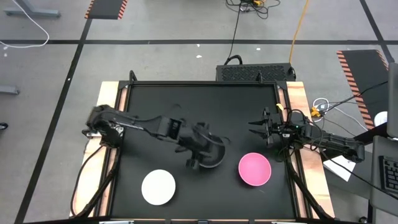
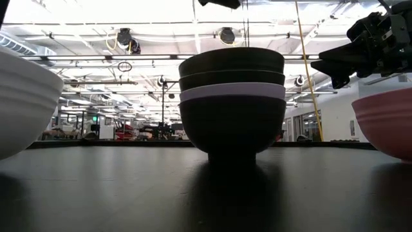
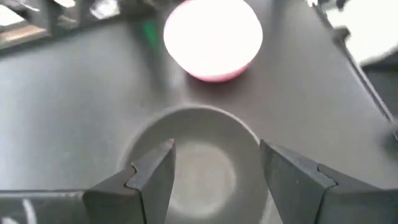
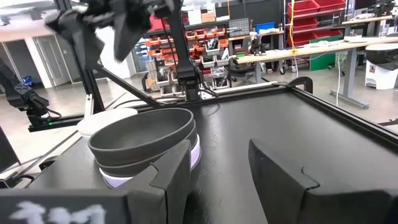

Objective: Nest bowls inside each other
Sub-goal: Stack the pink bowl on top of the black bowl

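Left gripper: over the stack of bowls near the table's middle; fingers spread wide apart, one to each side of the top bowl's rim, holding nothing.
Right gripper: raised at the right side of the table, near the edge; fingers parted, nothing between them.
Stack of bowls: standing upright on the table; a black bowl at the bottom, a lavender bowl seated in it, two more black bowls nested on top.
Top black bowl: seated a little tilted in the one below; its inside is bare.
Pink bowl: alone and upright on the table, to the right of the stack and apart from it, in front of the right gripper.
White bowl: alone and upright near the front edge, to the left of the stack and well apart from it.
Table: black top with a raised rim.
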